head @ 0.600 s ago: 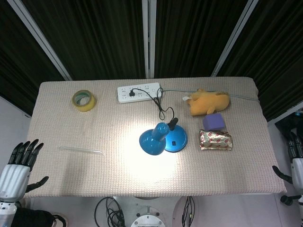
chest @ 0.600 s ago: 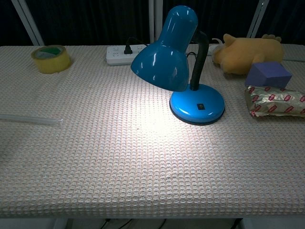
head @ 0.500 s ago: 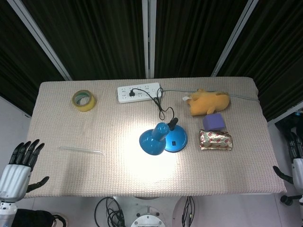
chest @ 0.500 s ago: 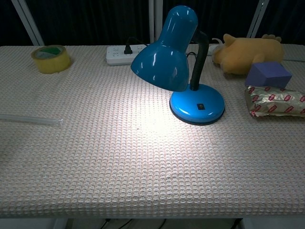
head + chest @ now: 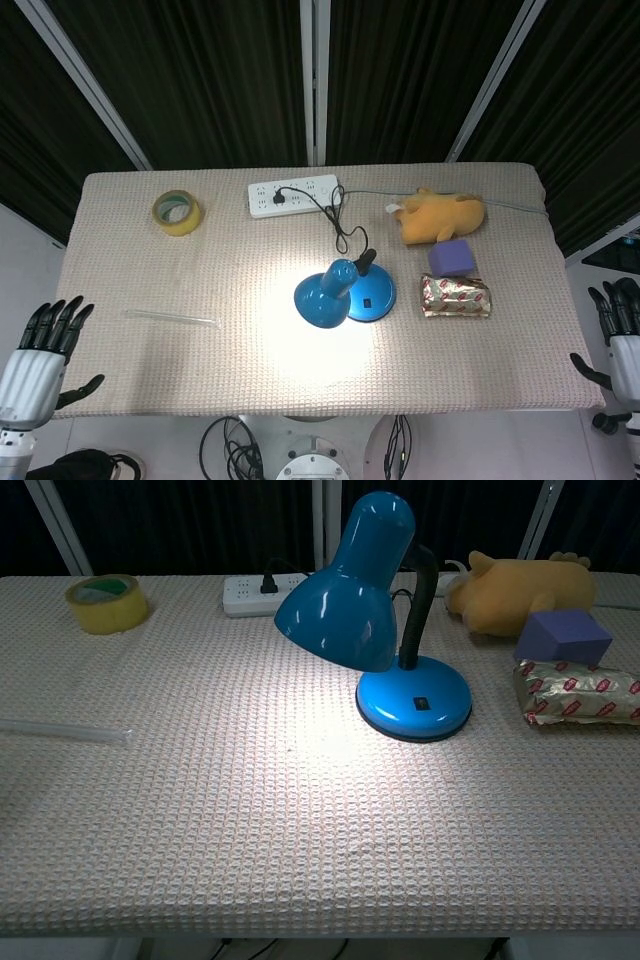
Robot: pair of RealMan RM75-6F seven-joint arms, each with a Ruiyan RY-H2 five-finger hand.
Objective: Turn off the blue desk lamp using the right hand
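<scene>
Head cam overhead; chest cam low, near; both share table [image 5: 150, 380].

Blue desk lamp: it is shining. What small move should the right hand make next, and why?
Probably bring the right hand in over the table edge toward the blue desk lamp. The lamp casts a bright patch on the cloth, its black switch sits on the base, and the hand hangs open beside the table, touching nothing.

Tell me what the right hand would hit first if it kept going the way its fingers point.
Probably nothing on the table. The right hand hangs off the table's right edge, fingers pointing up the picture alongside that edge. That line looks free, though depth is unclear.
</scene>
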